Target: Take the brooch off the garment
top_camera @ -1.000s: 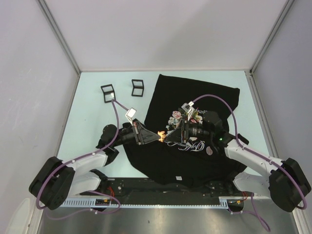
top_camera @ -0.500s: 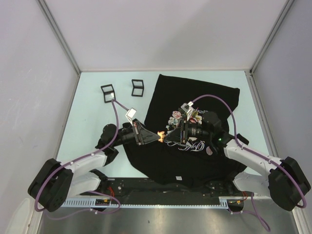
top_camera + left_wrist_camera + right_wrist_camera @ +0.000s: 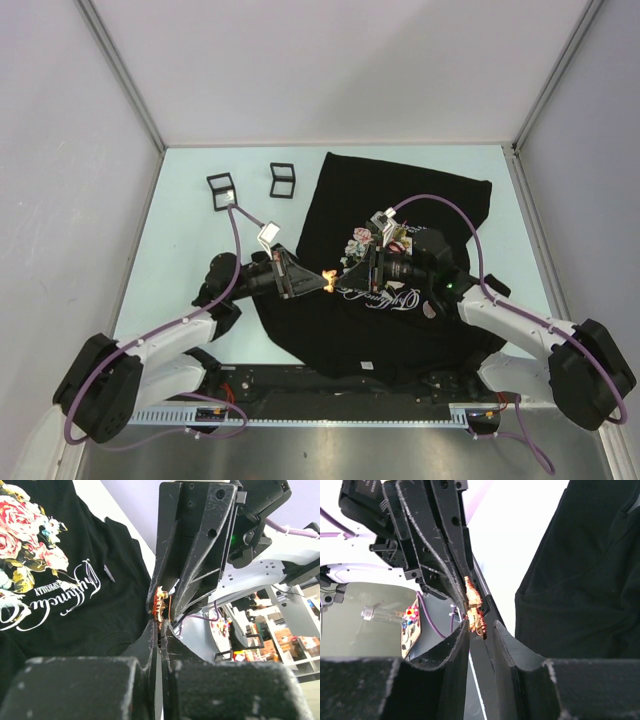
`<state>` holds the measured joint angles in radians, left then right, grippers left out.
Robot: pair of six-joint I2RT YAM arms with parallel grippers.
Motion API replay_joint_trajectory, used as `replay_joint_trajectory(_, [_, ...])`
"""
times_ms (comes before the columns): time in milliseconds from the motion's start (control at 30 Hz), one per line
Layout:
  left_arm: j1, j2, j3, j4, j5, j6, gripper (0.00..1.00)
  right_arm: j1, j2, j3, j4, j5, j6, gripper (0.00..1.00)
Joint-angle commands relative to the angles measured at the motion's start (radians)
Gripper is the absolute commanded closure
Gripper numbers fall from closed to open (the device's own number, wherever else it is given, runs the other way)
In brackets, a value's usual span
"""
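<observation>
White cursive lettering (image 3: 60,597) on the garment (image 3: 115,625): illegible.

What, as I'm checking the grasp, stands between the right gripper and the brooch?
Nothing visible. The left gripper pinches the brooch at its tips, and the right gripper has its jaws either side of it.

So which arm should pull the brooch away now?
Probably the left. The left gripper is shut on the brooch, while the right gripper has its jaws apart around it and is not pinching it.
</observation>
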<state>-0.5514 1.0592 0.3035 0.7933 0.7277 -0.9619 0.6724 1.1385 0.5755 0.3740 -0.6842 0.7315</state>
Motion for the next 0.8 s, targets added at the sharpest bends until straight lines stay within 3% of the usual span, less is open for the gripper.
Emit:
replay_joint_trajectory(0, [-0.004, -0.044, 0.049, -0.035, -0.011, 0.071, 1.0, 0.009, 0.004, 0.004, 0.049, 0.031, 0.012, 0.71])
replay_joint_trajectory(367, [-0.005, -0.051, 0.052, -0.065, -0.017, 0.086, 1.0, 0.027, 0.012, 0.006, 0.083, 0.046, 0.025, 0.65])
replay_joint_trajectory(767, [-0.007, -0.059, 0.055, -0.063, -0.013, 0.083, 1.0, 0.047, 0.029, 0.014, 0.085, 0.087, 0.023, 0.73])
